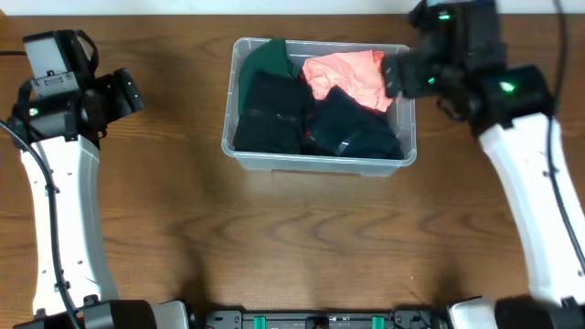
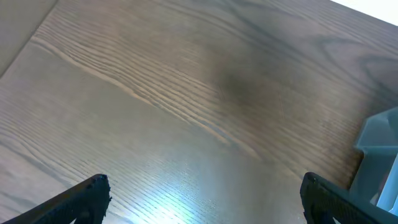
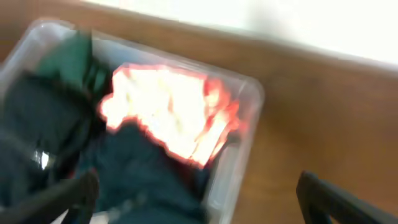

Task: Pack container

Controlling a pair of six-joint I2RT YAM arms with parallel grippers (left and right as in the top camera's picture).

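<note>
The clear plastic container (image 1: 320, 161) stands at the back middle of the table. It holds a green cloth (image 1: 265, 59), a pink-orange cloth (image 1: 352, 75) and dark cloths (image 1: 311, 119). The right wrist view shows the container (image 3: 245, 134) with the pink-orange cloth (image 3: 168, 109) and dark cloths (image 3: 124, 168), all blurred. My right gripper (image 3: 196, 199) is open and empty, above the container's right side. My left gripper (image 2: 205, 199) is open and empty over bare table left of the container, whose corner (image 2: 379, 155) shows at the right edge.
The wooden table (image 1: 292, 247) stretches in front of the container. The right arm (image 1: 521, 137) hangs over the back right, the left arm (image 1: 64, 155) over the left side.
</note>
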